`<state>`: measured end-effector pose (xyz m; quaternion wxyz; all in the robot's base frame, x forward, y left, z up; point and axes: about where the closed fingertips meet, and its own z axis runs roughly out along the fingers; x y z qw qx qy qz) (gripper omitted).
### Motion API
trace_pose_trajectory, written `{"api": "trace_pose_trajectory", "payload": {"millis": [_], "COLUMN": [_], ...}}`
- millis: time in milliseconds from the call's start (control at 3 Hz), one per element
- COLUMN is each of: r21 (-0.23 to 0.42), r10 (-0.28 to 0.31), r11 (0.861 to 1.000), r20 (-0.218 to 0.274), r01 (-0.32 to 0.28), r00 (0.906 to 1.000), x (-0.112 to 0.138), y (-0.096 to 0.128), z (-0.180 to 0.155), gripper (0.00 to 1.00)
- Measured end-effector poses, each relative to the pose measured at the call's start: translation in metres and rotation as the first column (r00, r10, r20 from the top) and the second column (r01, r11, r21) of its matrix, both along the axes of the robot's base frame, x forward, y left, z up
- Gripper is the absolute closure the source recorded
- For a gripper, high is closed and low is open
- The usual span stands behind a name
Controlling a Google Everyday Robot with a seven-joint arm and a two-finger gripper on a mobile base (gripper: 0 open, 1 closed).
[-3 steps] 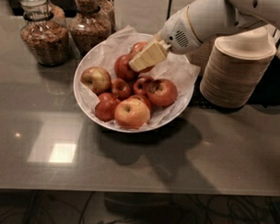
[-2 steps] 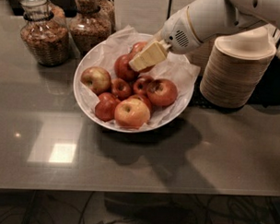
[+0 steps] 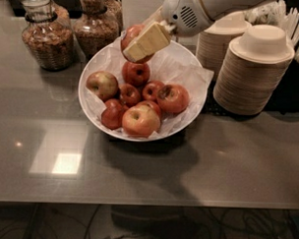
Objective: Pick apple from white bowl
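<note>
As it pinches the round red apple [image 3: 129, 36], blocky cream pincer [image 3: 140, 44] above glossy white bowl [image 3: 82, 92], crumpled paper lining [image 3: 183, 68].

We see the tool [image 3: 140, 43] above the far rim of the white bowl [image 3: 83, 87]. Its near finger covers most of the apple [image 3: 129, 36] it clamps, and its far finger is hidden behind the fruit. The arm [image 3: 207, 6] above the tool runs off the top edge, as do the jars [image 3: 46, 36] left of it.
</note>
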<state>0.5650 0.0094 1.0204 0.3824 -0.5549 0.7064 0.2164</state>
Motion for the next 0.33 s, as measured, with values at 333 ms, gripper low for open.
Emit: {"api": "trace_pose_trajectory", "payload": {"millis": [333], "r21": [0.0], "r10": [0.0], "r11": [1.0], "r20": [0.0], "r01": [0.0], "r00": [1.0], "x": [0.0], "y": [0.0], "z": [0.0], "gripper": [1.0]}}
